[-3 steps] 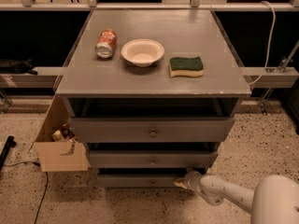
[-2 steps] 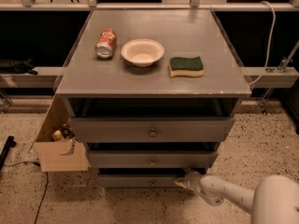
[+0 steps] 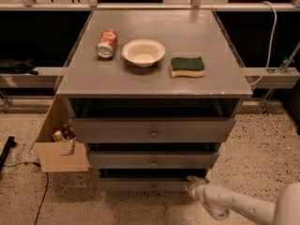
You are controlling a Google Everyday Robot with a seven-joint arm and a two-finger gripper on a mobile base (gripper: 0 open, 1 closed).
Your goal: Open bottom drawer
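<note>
The bottom drawer [image 3: 140, 185] is the lowest and narrowest grey front of three, with a tiny round knob [image 3: 153, 187] at its centre. A dark gap shows above its front. My gripper [image 3: 190, 183] is at the end of the white arm coming in from the lower right. It sits at the right end of the bottom drawer's front, right of the knob. Whether it touches the front I cannot tell.
The middle drawer [image 3: 152, 160] and the top drawer [image 3: 152, 130] are above. On the grey cabinet top [image 3: 93, 81] lie a tipped soda can [image 3: 107, 43], a white bowl [image 3: 143, 52] and a green sponge [image 3: 187, 65]. An open cardboard box [image 3: 60, 149] stands at the left.
</note>
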